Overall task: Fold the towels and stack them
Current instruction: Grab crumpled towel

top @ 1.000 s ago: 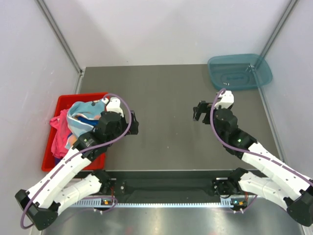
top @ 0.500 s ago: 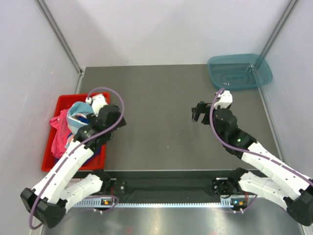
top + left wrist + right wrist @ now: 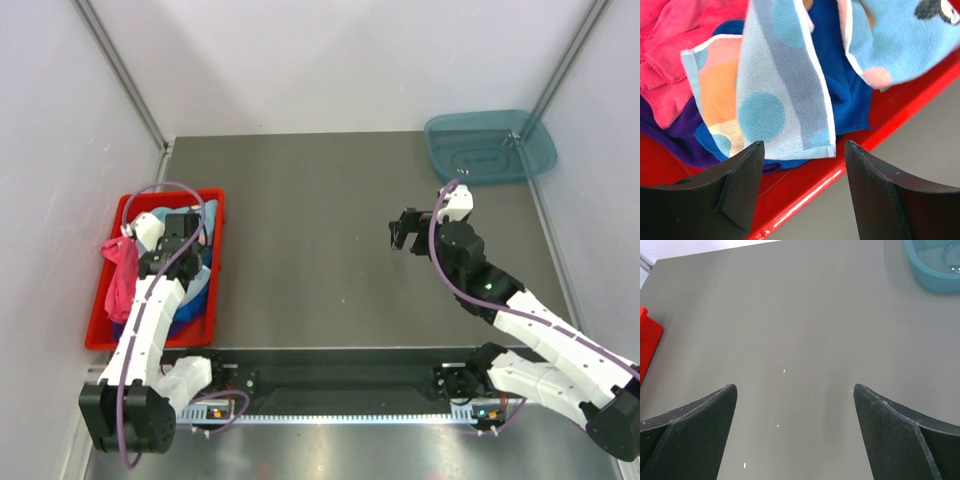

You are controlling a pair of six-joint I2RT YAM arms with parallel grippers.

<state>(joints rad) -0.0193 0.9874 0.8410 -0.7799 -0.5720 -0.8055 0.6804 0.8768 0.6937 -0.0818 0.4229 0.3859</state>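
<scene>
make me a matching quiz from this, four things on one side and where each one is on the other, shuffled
Things:
1. red bin
2. teal tray
3. left gripper
4. right gripper

Places:
a. far right corner of the table
b. open over bare table, near the middle
c. left side of the table, with towels in it
d. open just above the towels in the bin

Pairs: 1-c, 2-a, 3-d, 4-b
</scene>
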